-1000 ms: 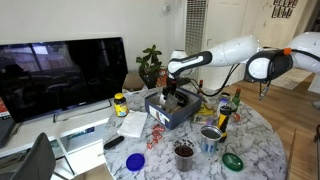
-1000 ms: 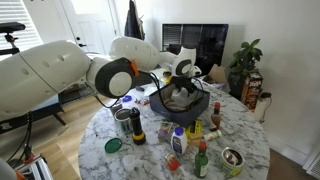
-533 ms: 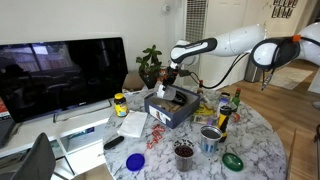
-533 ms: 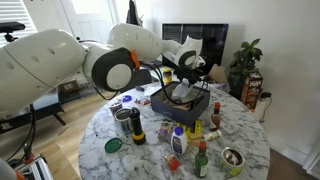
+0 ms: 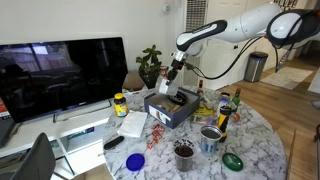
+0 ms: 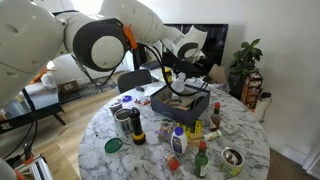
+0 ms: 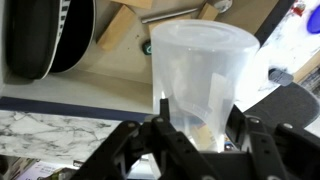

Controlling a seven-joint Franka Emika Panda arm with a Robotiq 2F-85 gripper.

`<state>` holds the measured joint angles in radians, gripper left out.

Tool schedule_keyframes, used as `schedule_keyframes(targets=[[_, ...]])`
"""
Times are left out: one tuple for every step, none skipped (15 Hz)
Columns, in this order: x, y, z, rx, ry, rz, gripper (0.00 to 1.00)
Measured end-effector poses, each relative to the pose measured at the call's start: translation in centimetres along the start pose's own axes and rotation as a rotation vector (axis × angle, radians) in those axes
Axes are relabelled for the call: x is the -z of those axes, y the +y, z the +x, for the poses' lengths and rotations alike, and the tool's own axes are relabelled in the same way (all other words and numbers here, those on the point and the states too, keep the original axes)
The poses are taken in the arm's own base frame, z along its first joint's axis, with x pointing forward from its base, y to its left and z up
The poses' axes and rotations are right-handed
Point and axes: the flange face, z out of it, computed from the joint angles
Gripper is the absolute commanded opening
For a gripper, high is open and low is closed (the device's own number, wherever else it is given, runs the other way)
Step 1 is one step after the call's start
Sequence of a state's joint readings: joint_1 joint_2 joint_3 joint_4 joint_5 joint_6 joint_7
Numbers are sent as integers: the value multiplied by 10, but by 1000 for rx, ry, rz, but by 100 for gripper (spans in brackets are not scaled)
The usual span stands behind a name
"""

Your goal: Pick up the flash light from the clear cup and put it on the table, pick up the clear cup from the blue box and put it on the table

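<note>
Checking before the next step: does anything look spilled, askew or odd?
Nothing looks spilled or toppled. The only thing off its resting place is the clear cup, clamped in the gripper and held in the air over the blue box.

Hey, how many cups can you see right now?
3. The clear cup is gripped in the claw; the grey patterned cup and the dark brown cup stand side by side on the table. Clutter may hide more.

TV (image 5: pixel 60 75), plant (image 5: pixel 150 63), blue lid (image 5: pixel 135 161)
</note>
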<state>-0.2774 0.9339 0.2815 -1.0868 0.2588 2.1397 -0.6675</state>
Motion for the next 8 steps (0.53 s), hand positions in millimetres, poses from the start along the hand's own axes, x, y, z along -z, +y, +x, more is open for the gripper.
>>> schedule_keyframes(targets=[[4,-1,-6,23,3,23,30],[6,-2,-12,47,7,46,30],[10,-3,-19,67,11,66,30],[12,-4,-26,85,13,84,30],[14,-4,-34,99,13,100,30],[17,-5,-43,109,13,114,30],[19,-6,-52,116,12,127,30],[22,-7,-61,119,11,136,30]])
